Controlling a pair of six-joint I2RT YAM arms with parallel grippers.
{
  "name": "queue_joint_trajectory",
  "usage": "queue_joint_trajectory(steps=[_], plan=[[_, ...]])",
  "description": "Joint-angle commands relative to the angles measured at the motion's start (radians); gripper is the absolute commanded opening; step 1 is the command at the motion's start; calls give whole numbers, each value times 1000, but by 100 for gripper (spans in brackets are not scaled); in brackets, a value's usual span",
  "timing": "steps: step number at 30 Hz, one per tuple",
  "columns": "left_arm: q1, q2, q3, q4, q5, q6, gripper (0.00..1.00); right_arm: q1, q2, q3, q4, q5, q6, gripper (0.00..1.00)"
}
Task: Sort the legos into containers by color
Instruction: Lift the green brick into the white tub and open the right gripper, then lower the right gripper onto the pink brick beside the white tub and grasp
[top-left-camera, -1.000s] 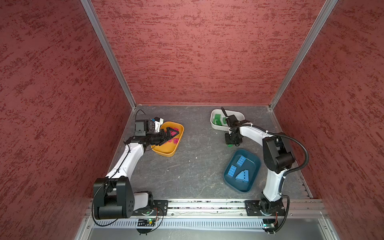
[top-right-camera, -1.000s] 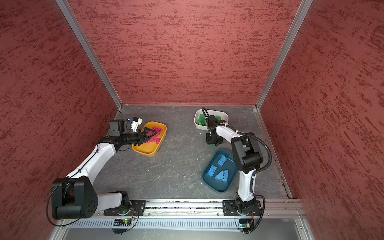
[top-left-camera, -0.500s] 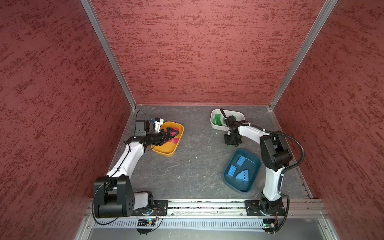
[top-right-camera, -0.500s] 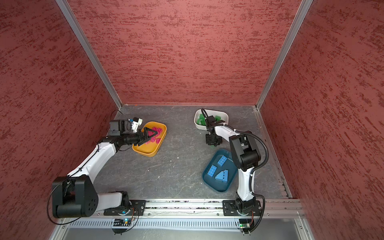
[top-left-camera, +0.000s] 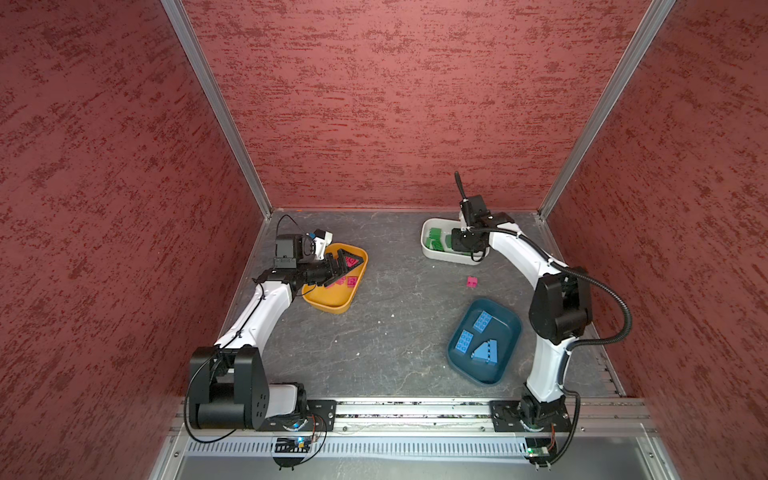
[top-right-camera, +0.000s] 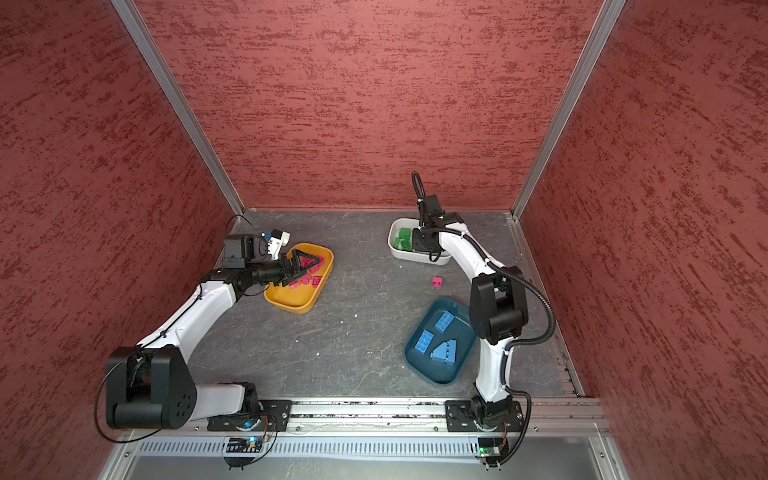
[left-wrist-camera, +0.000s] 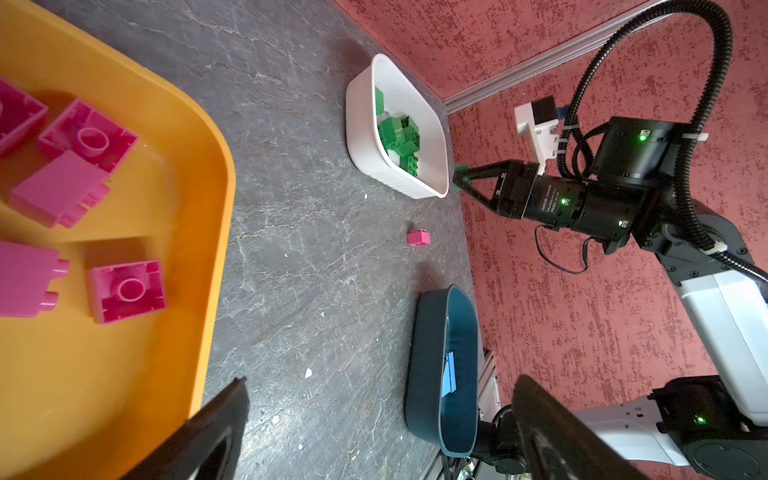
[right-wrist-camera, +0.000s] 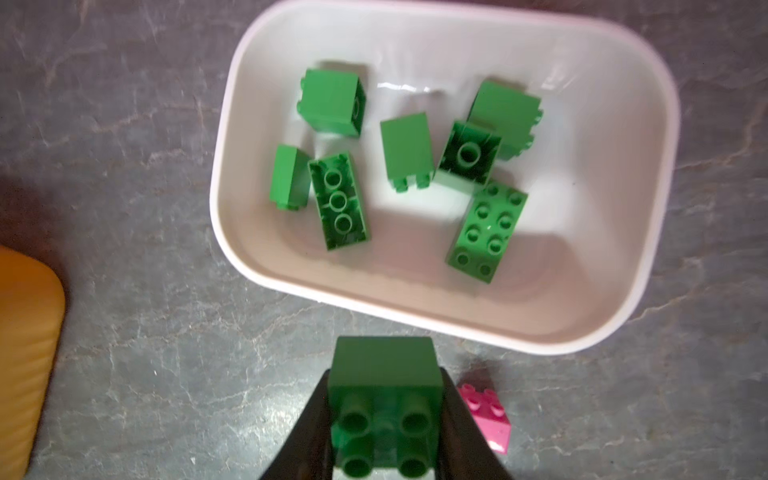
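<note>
The green brick (right-wrist-camera: 384, 374) sits clamped in my right tool (right-wrist-camera: 384, 415). The jaws press its two sides and its four studs face the wrist camera. I hold it above the counter (top-left-camera: 395, 332), just beside the near rim of the white bin (right-wrist-camera: 665, 166). In my left wrist view the brick shows only as a bit of green at the tip of the right tool (left-wrist-camera: 459, 183), close to a corner of that bin (left-wrist-camera: 361, 137). I cannot tell whether it hangs over the rim or just outside it.

Inside the white bin lie seven green bricks (right-wrist-camera: 407, 153). Some are on their sides, two show their hollow undersides and one long one has its studs up.

One pink brick (right-wrist-camera: 486, 415) lies alone on the counter just beside my right tool, between the white bin and the teal bin (top-left-camera: 511, 345) in both top views (top-right-camera: 437, 281). The teal bin holds two blue bricks (top-left-camera: 482, 321) with studs up and a blue sloped piece (top-left-camera: 486, 353).

Well apart, on the other side of the counter, is the yellow-orange bin (top-left-camera: 328, 303) with several pink bricks (left-wrist-camera: 124, 291) scattered in it, two of them hollow side up. My left tool (top-left-camera: 347, 264) hangs over that bin with its jaws spread wide and nothing between them. Its two dark fingers (left-wrist-camera: 208, 432) frame the edge of my left wrist view.
</note>
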Motion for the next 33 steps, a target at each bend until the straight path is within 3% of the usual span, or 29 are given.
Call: queue_joint_trajectory(steps=[1, 8, 13, 15, 26, 33], plan=[[-20, 16, 32, 42, 14, -19, 99, -48, 79, 62, -3, 6, -10, 23], [-26, 21, 33, 38, 8, -18, 100, -96, 184, 173, -47, 113, -27, 27], [-26, 21, 32, 33, 6, -14, 99, -99, 195, 213, -67, 134, -48, 57], [-27, 20, 32, 32, 7, -13, 99, -97, 163, 189, -61, 98, -46, 61], [-32, 30, 27, 39, 9, -10, 99, -25, -128, -222, -8, 9, 16, 66], [-37, 32, 26, 31, 5, 0, 99, -24, -124, -335, 20, -8, 13, 66]])
